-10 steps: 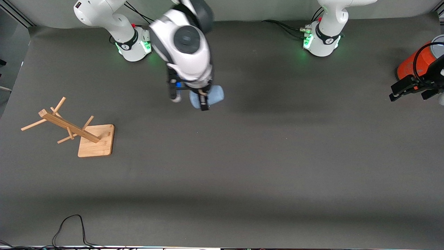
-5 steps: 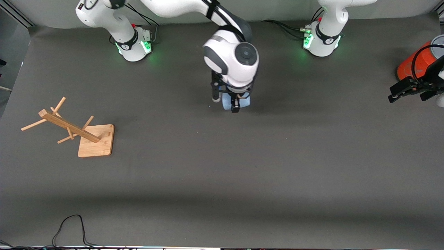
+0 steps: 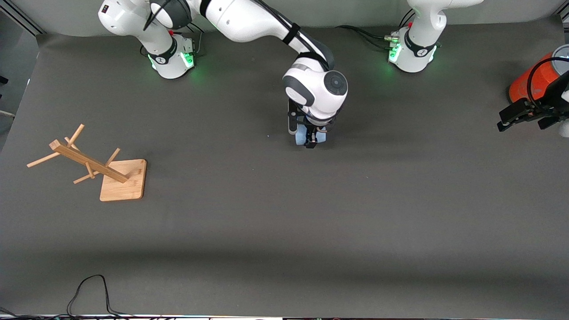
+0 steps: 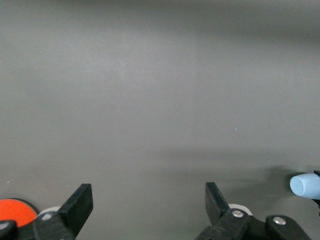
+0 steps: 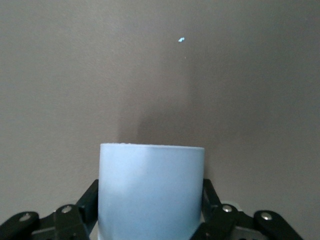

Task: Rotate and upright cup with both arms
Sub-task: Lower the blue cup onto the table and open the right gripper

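Observation:
The light blue cup (image 3: 302, 136) is held in my right gripper (image 3: 310, 138) over the middle of the table, near the robots' edge. In the right wrist view the cup (image 5: 150, 192) fills the gap of the right gripper (image 5: 150, 196), with one black finger (image 5: 91, 196) pressed on each side and its flat end pointing away from the wrist. My left gripper (image 3: 511, 119) is open and empty at the left arm's end of the table, beside the orange can (image 3: 529, 84). In the left wrist view the left gripper (image 4: 147, 196) is wide open over bare mat, with the cup (image 4: 305, 186) small and distant.
A wooden peg rack (image 3: 89, 164) stands upright on its square base at the right arm's end of the table. The orange can also shows in the left wrist view (image 4: 15, 210). A black cable (image 3: 89, 289) loops at the table edge nearest the front camera.
My right arm has carried the cup toward the left arm's end of the table, to the middle. My left gripper has barely moved.

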